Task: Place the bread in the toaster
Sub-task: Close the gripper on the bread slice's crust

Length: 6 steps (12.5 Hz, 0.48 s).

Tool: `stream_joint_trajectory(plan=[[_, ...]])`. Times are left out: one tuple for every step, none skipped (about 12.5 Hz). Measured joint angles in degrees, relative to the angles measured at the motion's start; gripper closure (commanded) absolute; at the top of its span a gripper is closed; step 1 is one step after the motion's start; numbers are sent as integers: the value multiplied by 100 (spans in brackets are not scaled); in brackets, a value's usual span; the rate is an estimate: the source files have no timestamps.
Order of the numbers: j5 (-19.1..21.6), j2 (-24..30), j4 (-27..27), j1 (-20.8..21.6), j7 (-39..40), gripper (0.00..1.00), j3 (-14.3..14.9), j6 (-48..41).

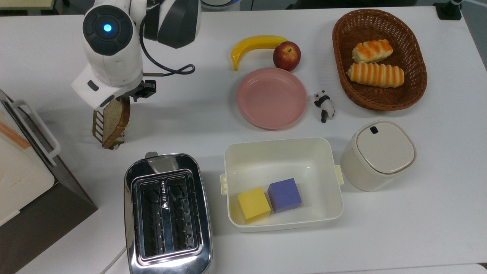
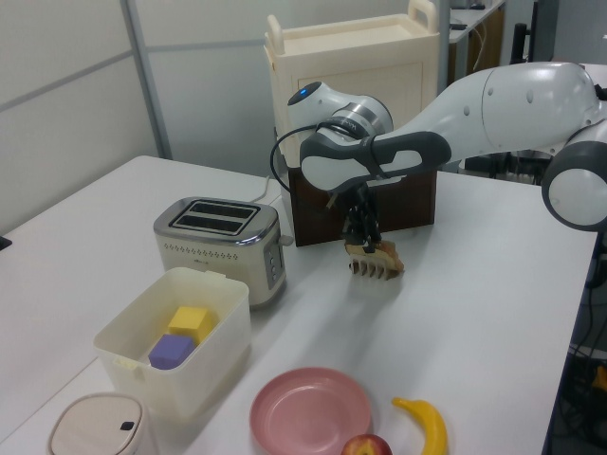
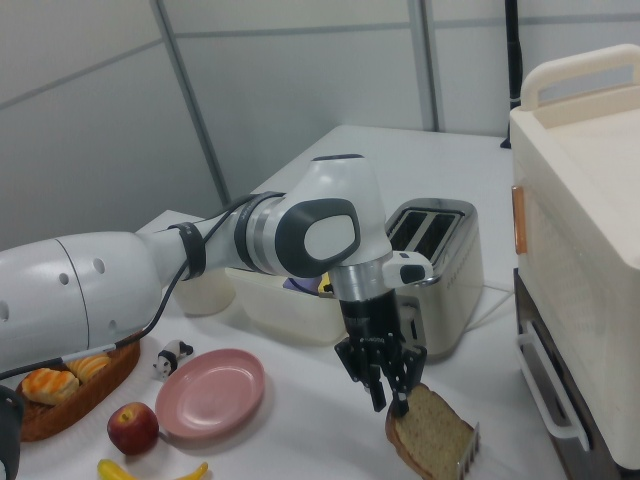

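A lab or office: white table (image 1: pixel 418 213), grey partition panels (image 3: pixel 300 90), toy food laid out.

White Franka arm w/ grey joints reaches in from the top view's upper left, wrist bent straight down. Blue light glows on the last joint. Black two-finger gripper (image 3: pixel 392 398) points down, fingertips (image 3: pixel 379 399) close together at the bread slice's (image 3: pixel 430 434) top edge. Black cable loops beside the wrist.
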<state>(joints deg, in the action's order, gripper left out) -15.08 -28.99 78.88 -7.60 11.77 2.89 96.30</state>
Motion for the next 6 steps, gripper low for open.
stream_joint_trajectory(plan=[[-5,0,0,1,0,66,0,0],[-6,0,0,2,0,69,0,0],[-7,0,0,4,0,74,0,0],[-7,0,0,5,0,76,0,0],[-7,0,0,6,0,77,0,0],[-7,0,0,7,0,80,0,0]])
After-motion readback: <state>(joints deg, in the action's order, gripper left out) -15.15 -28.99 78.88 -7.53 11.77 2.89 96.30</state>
